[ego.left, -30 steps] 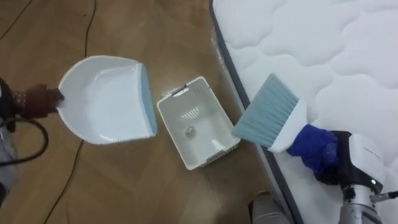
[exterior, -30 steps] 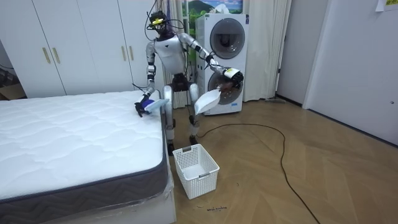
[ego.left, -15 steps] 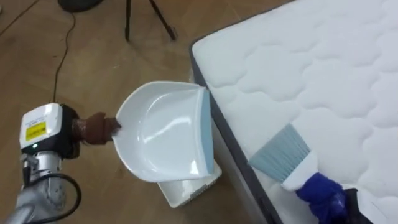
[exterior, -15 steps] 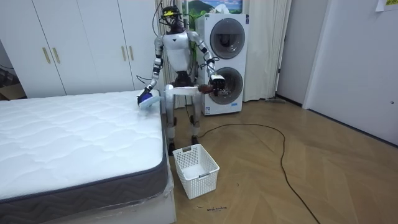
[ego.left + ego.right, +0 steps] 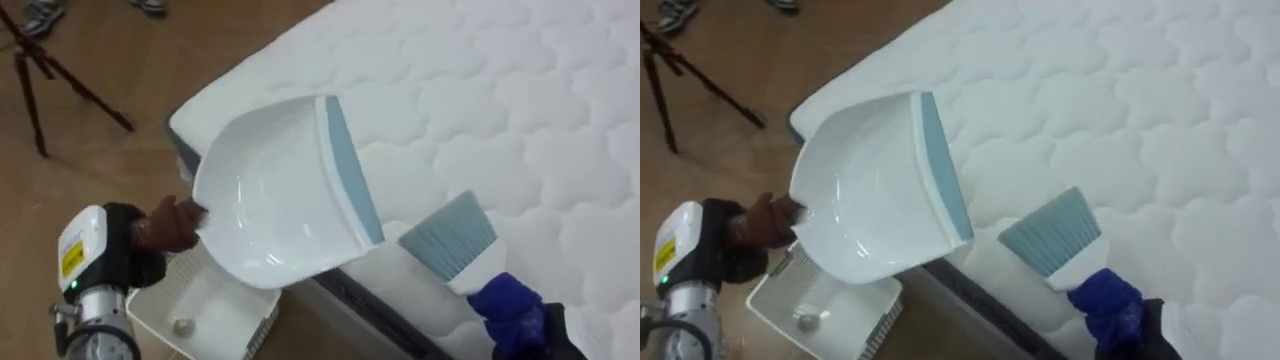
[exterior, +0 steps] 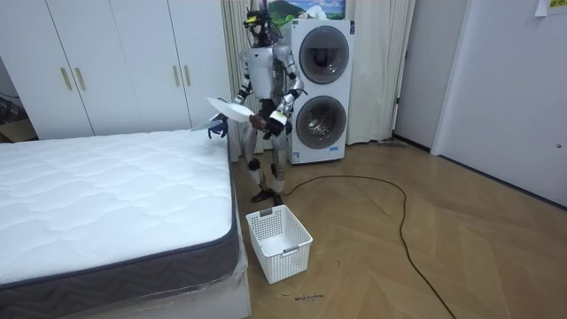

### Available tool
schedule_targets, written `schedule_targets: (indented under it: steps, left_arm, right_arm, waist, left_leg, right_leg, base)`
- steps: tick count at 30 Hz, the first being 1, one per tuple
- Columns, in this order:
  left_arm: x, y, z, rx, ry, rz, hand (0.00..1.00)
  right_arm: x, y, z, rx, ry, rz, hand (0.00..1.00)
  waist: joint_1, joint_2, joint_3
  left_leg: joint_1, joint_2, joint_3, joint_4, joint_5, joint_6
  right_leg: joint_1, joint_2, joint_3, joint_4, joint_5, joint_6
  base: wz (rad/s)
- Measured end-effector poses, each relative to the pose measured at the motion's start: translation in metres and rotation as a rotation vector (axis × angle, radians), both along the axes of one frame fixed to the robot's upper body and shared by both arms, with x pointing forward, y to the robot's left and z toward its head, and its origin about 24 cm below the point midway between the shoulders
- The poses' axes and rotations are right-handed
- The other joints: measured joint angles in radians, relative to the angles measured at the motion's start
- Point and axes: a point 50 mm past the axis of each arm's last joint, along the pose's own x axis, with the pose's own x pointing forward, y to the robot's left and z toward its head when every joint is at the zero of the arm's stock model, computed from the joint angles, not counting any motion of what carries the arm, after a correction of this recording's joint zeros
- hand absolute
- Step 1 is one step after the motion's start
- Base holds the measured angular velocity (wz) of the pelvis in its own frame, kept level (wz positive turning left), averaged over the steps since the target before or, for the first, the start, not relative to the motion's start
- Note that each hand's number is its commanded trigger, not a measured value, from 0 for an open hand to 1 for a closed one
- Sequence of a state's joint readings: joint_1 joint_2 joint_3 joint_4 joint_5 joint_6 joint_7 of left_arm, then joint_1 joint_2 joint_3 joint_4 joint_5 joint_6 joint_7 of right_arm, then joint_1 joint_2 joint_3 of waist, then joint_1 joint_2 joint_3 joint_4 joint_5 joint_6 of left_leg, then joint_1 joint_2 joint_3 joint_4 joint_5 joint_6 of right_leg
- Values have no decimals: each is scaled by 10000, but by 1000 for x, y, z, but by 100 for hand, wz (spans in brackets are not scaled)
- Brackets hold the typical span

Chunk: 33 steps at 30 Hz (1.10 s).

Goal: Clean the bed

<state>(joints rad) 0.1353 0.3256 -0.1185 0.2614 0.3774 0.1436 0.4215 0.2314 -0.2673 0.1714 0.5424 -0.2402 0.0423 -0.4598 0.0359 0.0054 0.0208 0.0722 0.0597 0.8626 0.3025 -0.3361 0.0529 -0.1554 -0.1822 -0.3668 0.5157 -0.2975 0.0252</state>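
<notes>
Mattress (image 5: 520, 110): white, quilted, bare of bedding; it runs from the centre of my view out to 1 and 3 o'clock, its corner edge crossing diagonally beneath my tools. I see no crumbs or litter on the visible quilting, though fine debris would be too small to tell.

Dustpan (image 5: 280, 195): white with a blue-grey lip, held above the mattress corner, lip turned toward 3 o'clock over the quilting. My left hand (image 5: 165, 225), at 9 o'clock from the pan, is clenched round its handle.

Brush (image 5: 452, 240): pale blue bristles on a white block, at 4 o'clock from the pan, bristles fanned toward 11 o'clock and just above or at the surface; I cannot tell which. My right hand (image 5: 515, 315), in a blue covering at the lower edge, grasps the brush handle.

Basket (image 5: 200, 315): white slatted bin on the wooden floor at 7 o'clock, below the pan, with one small round object lying inside. A tripod (image 5: 45, 85) stands on the floor at 10 o'clock.

Judgement: both tools are poised at the bed's corner, which fits either sweeping toward the pan or a return from emptying it. Any sweep calls for the pan's lip flat against the quilting, bristles drawn toward it.
</notes>
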Motion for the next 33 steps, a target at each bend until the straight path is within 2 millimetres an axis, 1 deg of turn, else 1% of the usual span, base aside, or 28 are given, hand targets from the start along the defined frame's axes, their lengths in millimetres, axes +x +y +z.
schedule_targets:
  steps: [1, 2, 3, 4, 5, 7, 9, 12, 13, 15, 16, 17, 18, 19, 20, 21, 22, 23, 24, 25, 26, 27, 28, 29, 30, 31, 32, 33]
  left_arm:
    - [-1, 0, -1, -111, 24, 47, 100]
    - [-1, -1, -2, -354, 67, 122, 100]
    - [-1, -1, -2, -459, 70, 111, 100]
    - [-1, -1, -2, -527, 81, 88, 100]
    - [1, -2, -2, -658, 93, 8, 100]
    - [2, -5, -2, -859, 158, -214, 100]
    - [1, -6, -4, -1037, 315, -320, 100]
    - [-3, -8, -11, -1263, 644, -278, 100]
    - [-4, -8, -13, -1363, 760, -255, 100]
    - [-11, -8, -19, -1679, 1067, -156, 100]
    - [-19, -9, -24, -1929, 1325, -65, 100]
    - [-26, -10, -29, -2088, 1622, -47, 100]
    - [-32, -11, -33, -2189, 1875, -59, 100]
    - [-35, -11, -34, -2217, 1971, -54, 100]
    - [-41, -10, -37, -2247, 2165, 24, 100]
    - [-45, -9, -39, -2274, 2281, 53, 100]
    - [-52, -9, -42, -2335, 2512, 85, 100]
    - [-55, -10, -44, -2396, 2653, 64, 100]
    - [-56, -11, -45, -2423, 2680, 56, 95]
    - [-56, -13, -45, -2535, 2670, 55, 64]
    - [-55, -15, -46, -2639, 2680, 31, 45]
    - [-57, -16, -47, -2674, 2747, 28, 0]
    - [-57, -16, -47, -2749, 2838, -19, 0]
    - [-54, -16, -46, -2898, 2712, -61, 0]
    - [-52, -17, -45, -2951, 2631, -84, 0]
    - [-49, -17, -44, -3105, 2495, -77, 0]
    - [-49, -16, -45, -3118, 2521, -94, 0]
    - [-50, -16, -47, -3141, 2573, -92, 0]
  right_arm:
    - [2, 2, 0, 56, -3, 124, 0]
    - [4, 5, 0, 170, 11, 276, 0]
    - [4, 8, -2, 253, 99, 409, 0]
    - [4, 9, -2, 282, 126, 473, 0]
    - [4, 10, -2, 317, 119, 498, 0]
    - [4, 9, -2, 309, 116, 479, 0]
    - [4, 9, -2, 310, 118, 470, 0]
    - [3, 7, -1, 394, 165, 417, 0]
    - [3, 5, -1, 445, 179, 359, 0]
    - [4, 4, 0, 514, 212, 396, 0]
    - [4, 3, 0, 521, 255, 441, 0]
    - [4, 2, 0, 493, 320, 531, 0]
    - [4, 1, 1, 344, 389, 706, 0]
    - [4, 0, 1, 308, 419, 768, 0]
    - [4, 1, 0, 315, 523, 923, 0]
    - [4, 1, 0, 271, 588, 1039, 0]
    - [6, 1, 1, 219, 641, 1240, 0]
    - [6, 1, 1, 225, 660, 1306, 0]
    - [6, 0, 1, 243, 698, 1334, 0]
    - [6, 0, 1, 262, 751, 1362, 0]
    - [6, 0, 1, 287, 768, 1387, 0]
    - [5, 1, 0, 382, 832, 1377, 0]
    - [5, 3, -1, 476, 877, 1418, 0]
    - [5, 2, 0, 454, 852, 1375, 0]
    - [5, 1, 0, 442, 839, 1343, 0]
    - [5, -1, 1, 411, 816, 1279, 0]
    - [5, -2, 0, 345, 844, 1273, 0]
    - [4, -2, 0, 324, 872, 1279, 0]
  waist:
    - [2, 3, 0]
    - [-58, 115, -18]
    - [-183, 141, -57]
    - [-270, 150, -63]
    - [-501, 121, -72]
    - [-872, 68, -92]
    - [-928, 15, -100]
    - [-1090, 25, -132]
    - [-1100, 43, -143]
    - [-1074, 49, -156]
    - [-1039, 110, -194]
    - [-950, 201, -243]
    - [-836, 245, -264]
    - [-787, 263, -257]
    - [-629, 232, -224]
    - [-558, 173, -192]
    - [-474, 102, -172]
    - [-415, 110, -172]
    - [-352, 117, -172]
    - [-281, 173, -160]
    - [-264, 285, -146]
    - [-242, 244, -180]
    - [-278, 176, -236]
    - [-384, 144, -229]
    - [-423, 106, -208]
    - [-456, 3, -144]
    - [-524, -44, -114]
    - [-573, -63, -119]
  left_leg:
    - [-98, 23, -613, 104, 0, -1]
    - [-254, 151, -1774, 259, 16, -28]
    - [-315, 257, -2416, 335, 77, -135]
    - [-341, 325, -2565, 343, 90, -159]
    - [-392, 392, -2602, 345, 145, -254]
    - [-384, 499, -2507, 349, 201, -352]
    - [-299, 597, -2380, 341, 260, -456]
    - [-235, 749, -2467, 450, 315, -553]
    - [-222, 811, -2489, 484, 331, -580]
    - [-148, 848, -2788, 544, 384, -674]
    - [-92, 837, -3169, 565, 392, -687]
    - [-61, 784, -3781, 574, 398, -698]
    - [-31, 653, -4436, 645, 433, -750]
    - [-57, 611, -4803, 785, 453, -781]
    - [-187, 430, -5762, 1135, 534, -846]
    - [-204, 282, -6313, 1116, 498, -868]
    - [-336, -61, -7129, 896, 488, -867]
    - [-559, -164, -7580, 647, 525, -898]
    - [-666, -182, -7702, 504, 578, -913]
    - [-870, -136, -7908, 151, 904, -1055]
    - [-1057, -21, -8026, -96, 1403, -1056]
    - [-1018, -25, -8026, -20, 1414, -1038]
    - [-868, -41, -7948, -141, 1384, -1000]
    - [-770, -115, -7930, -220, 1374, -976]
    - [-752, -165, -7905, -240, 1370, -961]
    - [-664, -190, -7843, -347, 1359, -934]
    - [-585, -193, -7838, -415, 1335, -891]
    - [-522, -198, -7835, -466, 1328, -881]
  right_leg:
    - [-21, 95, 69, -175, 2, -4]
    - [-6, 337, 109, -424, 262, -198]
    - [156, 534, 106, -716, 463, -324]
    - [202, 637, 80, -853, 547, -382]
    - [198, 733, 97, -961, 625, -473]
    - [130, 926, 261, -1107, 690, -595]
    - [43, 1133, 569, -1193, 780, -754]
    - [30, 1340, 654, -1372, 879, -942]
    - [23, 1445, 782, -1418, 914, -1006]
    - [36, 1610, 1057, -1454, 921, -1117]
    - [51, 1731, 1288, -1453, 928, -1194]
    - [56, 1879, 1591, -1437, 952, -1243]
    - [49, 2015, 1978, -1340, 949, -1309]
    - [69, 2091, 2208, -1344, 948, -1330]
    - [157, 2197, 2736, -1326, 940, -1354]
    - [187, 2206, 2965, -1308, 934, -1361]
    - [232, 2232, 3387, -1314, 942, -1346]
    - [264, 2243, 3687, -1310, 956, -1329]
    - [279, 2249, 3786, -1308, 963, -1322]
    - [271, 2301, 3914, -1305, 980, -1318]
    - [340, 2458, 4050, -1297, 977, -1307]
    - [365, 2486, 4217, -1259, 949, -1279]
    - [407, 2482, 4333, -1244, 902, -1223]
    - [430, 2447, 4380, -1252, 883, -1183]
    - [430, 2433, 4408, -1257, 878, -1162]
    - [468, 2418, 4450, -1309, 885, -1127]
    - [581, 2417, 4453, -1429, 898, -1104]
    - [650, 2412, 4456, -1493, 904, -1090]
  base:
    - [-123]
    - [-115]
    - [-105]
    - [-72]
    - [-39]
    - [-42]
    - [-58]
    - [-38]
    - [-34]
    - [-50]
    - [-62]
    - [-90]
    - [-81]
    - [-90]
    - [-71]
    - [-96]
    - [-95]
    - [-91]
    - [-77]
    - [-70]
    - [-69]
    - [-55]
    - [-32]
    - [-18]
    - [-9]
    - [-7]
    - [-6]
    - [0]
